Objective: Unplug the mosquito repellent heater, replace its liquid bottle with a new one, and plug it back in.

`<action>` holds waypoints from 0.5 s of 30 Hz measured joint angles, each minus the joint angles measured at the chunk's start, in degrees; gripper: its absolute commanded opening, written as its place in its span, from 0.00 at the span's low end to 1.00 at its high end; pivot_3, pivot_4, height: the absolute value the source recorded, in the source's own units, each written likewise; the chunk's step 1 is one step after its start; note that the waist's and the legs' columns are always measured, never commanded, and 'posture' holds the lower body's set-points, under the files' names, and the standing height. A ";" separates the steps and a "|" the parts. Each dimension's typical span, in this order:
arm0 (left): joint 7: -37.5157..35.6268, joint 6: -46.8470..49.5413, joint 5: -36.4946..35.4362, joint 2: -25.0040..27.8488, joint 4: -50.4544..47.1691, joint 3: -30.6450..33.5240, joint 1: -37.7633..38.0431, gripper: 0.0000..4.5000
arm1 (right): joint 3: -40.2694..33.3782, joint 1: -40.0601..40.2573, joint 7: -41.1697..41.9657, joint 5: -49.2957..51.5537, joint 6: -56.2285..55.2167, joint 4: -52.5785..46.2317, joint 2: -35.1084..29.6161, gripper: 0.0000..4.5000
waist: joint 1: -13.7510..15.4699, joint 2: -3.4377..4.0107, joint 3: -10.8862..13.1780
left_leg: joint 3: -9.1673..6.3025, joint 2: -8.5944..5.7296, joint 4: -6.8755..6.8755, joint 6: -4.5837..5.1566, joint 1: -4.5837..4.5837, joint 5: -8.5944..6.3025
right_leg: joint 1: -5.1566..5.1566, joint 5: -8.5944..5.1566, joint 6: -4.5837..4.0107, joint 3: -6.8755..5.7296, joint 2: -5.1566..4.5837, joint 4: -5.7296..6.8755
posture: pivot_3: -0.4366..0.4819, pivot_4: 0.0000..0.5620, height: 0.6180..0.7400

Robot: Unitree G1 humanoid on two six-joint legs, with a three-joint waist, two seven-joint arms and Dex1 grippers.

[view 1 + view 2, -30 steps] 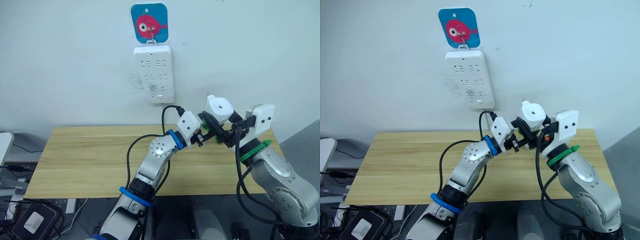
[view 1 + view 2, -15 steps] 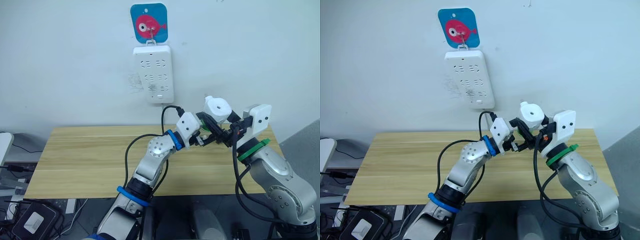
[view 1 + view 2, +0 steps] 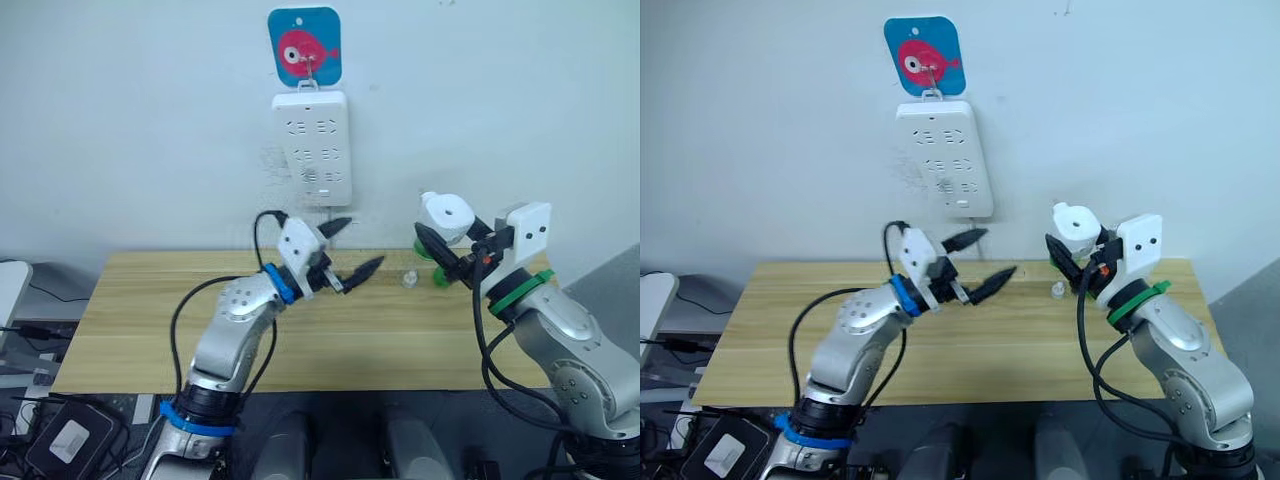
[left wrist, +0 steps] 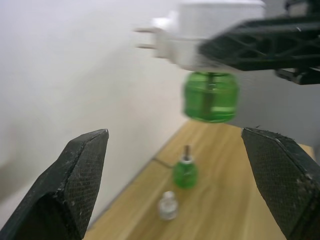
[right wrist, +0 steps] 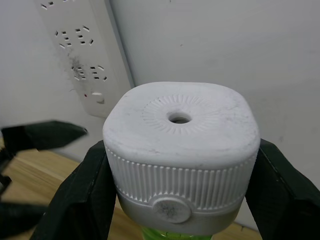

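The mosquito repellent heater [image 5: 181,162] is off the wall and held up in the air at the right end of the worktop [image 3: 150,320], near the wall, with a green bottle [image 4: 210,96] seated under it; the left wrist view shows its plug prongs bare and pointing toward the wall. Judging from that, the unplugging is done and the bottle swap looks complete or close to it: a second, uncapped green bottle with a dark wick [image 4: 185,172] stands on the worktop below, and a small white cap [image 4: 168,206] lies just beside it, which suggests the bottle in the heater is the new one and the one standing is its liquid bottle taken out. Whether the new bottle is screwed fully home cannot be told. What is left is to plug the heater back into the power strip [image 3: 312,148], which hangs on the wall under a blue fish hook [image 3: 304,46], up and to the left of the heater and well apart from it. The heater is a white rounded block with a ribbed band, a round vent hole in a ring of fine ridges on its face, and a small round button low on the side. The right gripper [image 5: 180,200] has its jaws clenched on the heater's two sides. The left gripper [image 3: 345,252] hangs over the middle of the worktop with jaws spread wide and holding nothing.
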 measured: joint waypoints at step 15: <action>3.22 0.65 0.08 8.37 11.44 10.44 -12.60 1.00 | 1.56 -2.16 5.09 0.48 0.85 1.66 -0.42 0.68 | 2.64 -0.08 -0.05 | -0.03 -0.04 0.00 -0.03 0.02 0.01 | -0.02 0.00 0.00 -0.08 -0.02 0.01 | 0.47 0.31 1.00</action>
